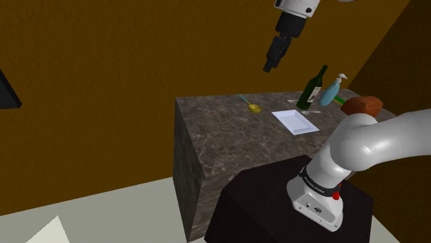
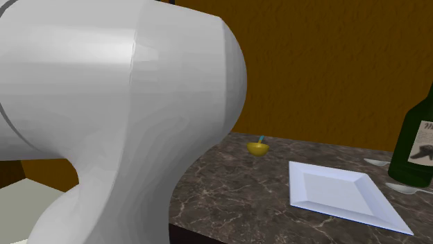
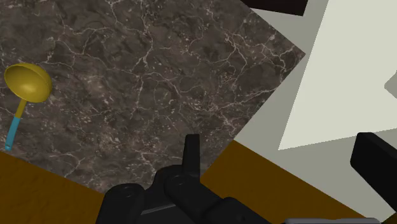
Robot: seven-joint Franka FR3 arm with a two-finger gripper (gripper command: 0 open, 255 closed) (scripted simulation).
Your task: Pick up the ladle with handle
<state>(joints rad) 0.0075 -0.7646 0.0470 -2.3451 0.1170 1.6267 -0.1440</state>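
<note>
— Nearest the dark box stand (image 1: 262, 207), what lies on the dark veined stone counter (image 1: 221, 145)?
— A white square plate (image 1: 295, 121). Beyond it, well apart, the yellow-bowled ladle with a blue handle (image 1: 253, 107) lies flat near the far edge.
— And the white arm's (image 1: 366, 145) all-black gripper (image 1: 269, 67)?
— High above the counter, fingers spread wide, holding nothing.

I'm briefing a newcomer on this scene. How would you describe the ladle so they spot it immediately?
Look at the dark marble-patterned counter. Near its far edge, to the shoulder view's left of the white rectangular plate, lies a ladle. Only it has a yellow bowl and blue handle.
</note>
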